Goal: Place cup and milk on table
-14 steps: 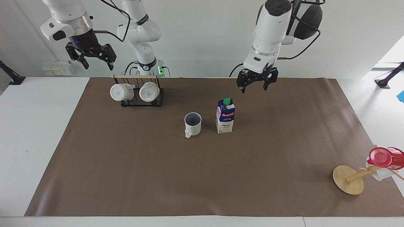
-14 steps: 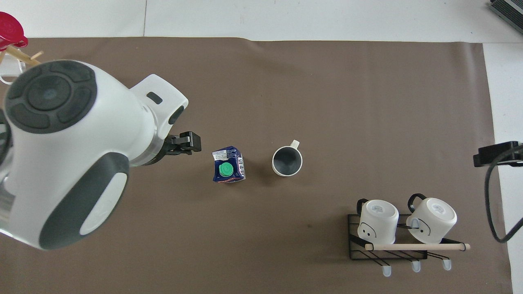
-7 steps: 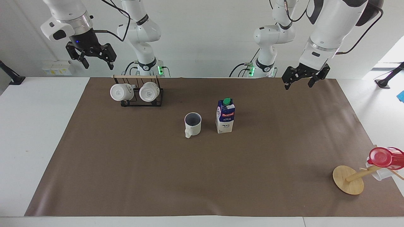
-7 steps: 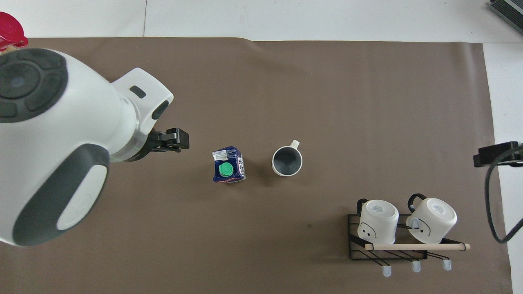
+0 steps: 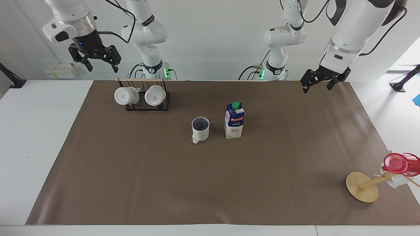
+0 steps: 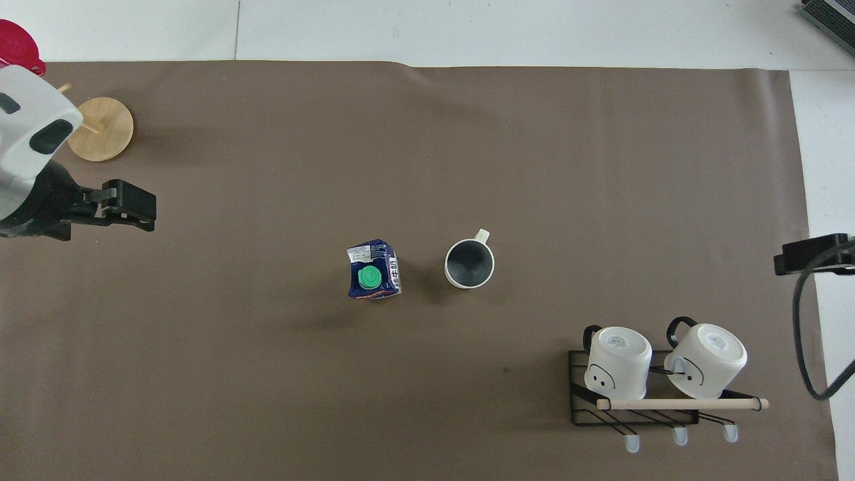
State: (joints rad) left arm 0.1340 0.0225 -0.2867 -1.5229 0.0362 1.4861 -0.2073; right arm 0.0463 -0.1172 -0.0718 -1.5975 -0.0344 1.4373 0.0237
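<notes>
cup and milk upright mid-mat with a narrow gap between, mug rack nearer robots, wooden stand at mat corner, bare mat elsewhere

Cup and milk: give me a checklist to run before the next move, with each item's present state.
1. The cup stands upright on the mat of the table: ok.
2. The milk stands upright beside the cup, toward the left arm's end, green cap on: ok.
3. Cup and milk do not touch; a gap shows between them: ok.
4. Left gripper open, empty, raised toward the mat's side with the wooden stand: ok.
5. Right gripper open, empty, raised near the rack holding two white mugs: ok.
6. Whether the cup holds any liquid: cannot tell for certain; only its dark inside shows.
</notes>
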